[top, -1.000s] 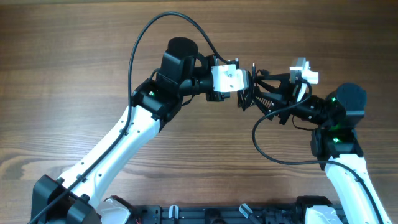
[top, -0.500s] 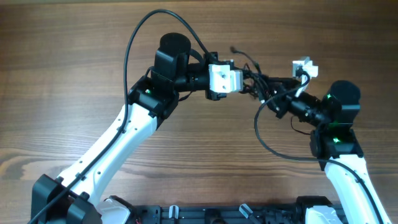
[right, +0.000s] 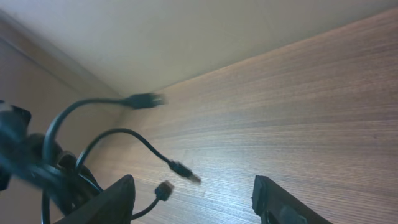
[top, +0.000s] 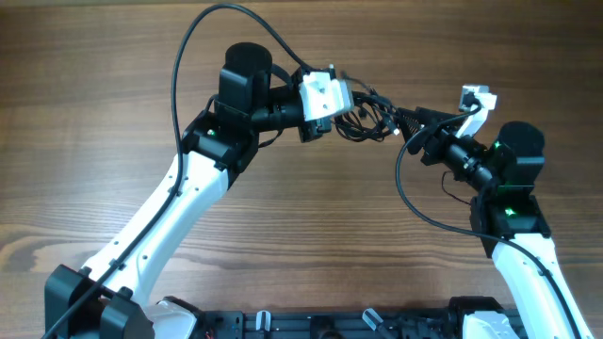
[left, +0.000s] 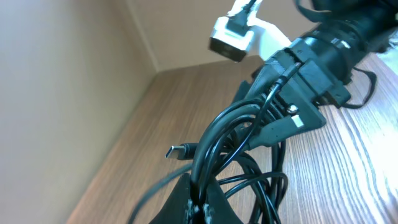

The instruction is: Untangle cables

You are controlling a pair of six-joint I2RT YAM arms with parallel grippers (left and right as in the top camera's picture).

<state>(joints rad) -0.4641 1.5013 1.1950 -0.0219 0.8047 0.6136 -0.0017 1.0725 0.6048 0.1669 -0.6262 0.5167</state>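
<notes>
Wooden table (top: 94, 141): left pincer (left: 196, 200) clamps the cables (left: 231, 129); right pincer (right: 193, 183) stands open

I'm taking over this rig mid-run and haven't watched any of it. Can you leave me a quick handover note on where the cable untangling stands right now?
Left gripper: jaws shut on the bundle of thin black cables, held up off the wooden table.
Right gripper: jaws open, nothing between them, close beside the bundle.
Cables: looped together in one clump between the two grippers; a few plug ends dangle loose.
Done: bundle picked up; no strand looks separated.
Left: probably take one strand or plug end with the right gripper, draw it out of the clump, then repeat for the others.
</notes>
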